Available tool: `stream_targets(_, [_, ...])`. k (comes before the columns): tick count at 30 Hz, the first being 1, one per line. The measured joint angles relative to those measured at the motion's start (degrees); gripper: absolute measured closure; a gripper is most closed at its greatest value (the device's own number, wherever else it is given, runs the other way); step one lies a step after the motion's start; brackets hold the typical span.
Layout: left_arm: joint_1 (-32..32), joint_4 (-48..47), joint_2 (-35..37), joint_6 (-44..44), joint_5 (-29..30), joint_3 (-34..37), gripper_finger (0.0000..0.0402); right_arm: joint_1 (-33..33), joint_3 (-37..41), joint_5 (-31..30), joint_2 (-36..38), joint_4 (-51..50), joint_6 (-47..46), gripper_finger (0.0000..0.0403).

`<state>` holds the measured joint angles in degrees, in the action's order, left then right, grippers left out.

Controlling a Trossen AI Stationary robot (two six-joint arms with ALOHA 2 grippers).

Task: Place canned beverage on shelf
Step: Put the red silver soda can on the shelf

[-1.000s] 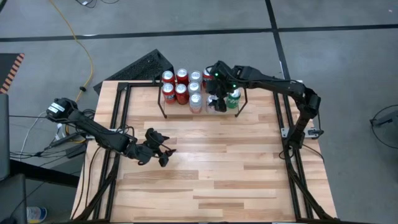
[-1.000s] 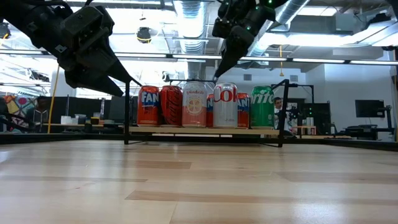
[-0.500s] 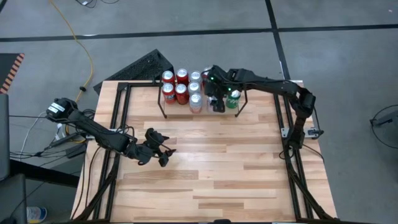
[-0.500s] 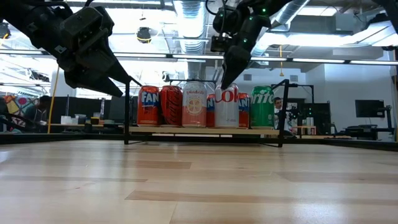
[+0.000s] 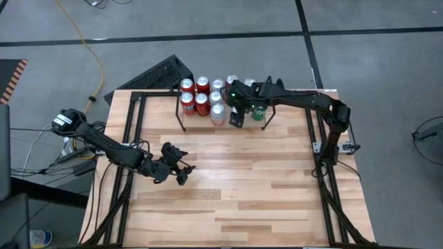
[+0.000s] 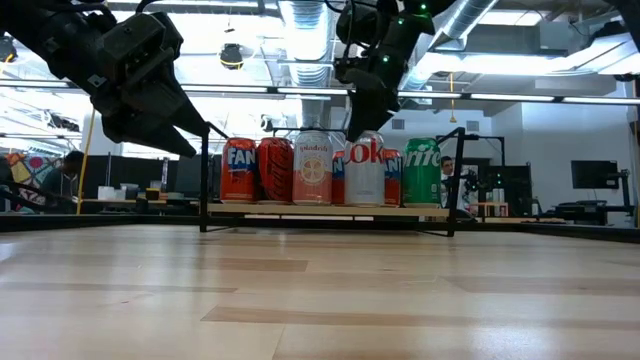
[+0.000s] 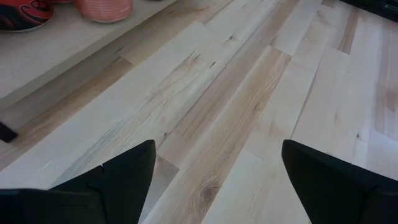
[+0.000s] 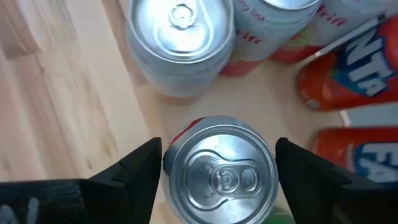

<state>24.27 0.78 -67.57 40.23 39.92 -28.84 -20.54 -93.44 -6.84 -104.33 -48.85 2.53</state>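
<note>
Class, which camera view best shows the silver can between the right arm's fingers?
The right wrist view: the silver can fills the space between the right end effector fingers, lid and tab plain. The low view shows its side on the shelf. The high view mostly hides it; the left wrist view misses it.

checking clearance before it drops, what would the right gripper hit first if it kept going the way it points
The right gripper, fingers open, points down at the silver can on the shelf. That can's top looks first in line; the fingers would pass either side of it, though depth is unclear.
</note>
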Motion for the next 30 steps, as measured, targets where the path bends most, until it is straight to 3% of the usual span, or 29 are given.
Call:
stream_targets(3, [0.0, 0.0, 0.0, 0.1, 0.0, 0.0, 0.0068, 1.2, 0.0, -1.3, 0.0, 0.2, -3.4, 0.0117])
stream_targets(9, [0.0, 0.1, 0.0, 0.1, 0.0, 0.0, 0.0068, 3.3, 0.0, -10.8, 0.0, 0.5, -7.1, 0.0117])
stream_targets(18, [0.0, 0.1, 0.0, 0.1, 0.0, 0.0, 0.0068, 3.2, 0.0, -11.3, 0.0, 1.6, -11.5, 0.0117])
stream_targets(30, [0.0, 0.1, 0.0, 0.1, 0.0, 0.0, 0.0068, 3.2, 0.0, -11.1, 0.0, 2.6, -9.6, 0.0117])
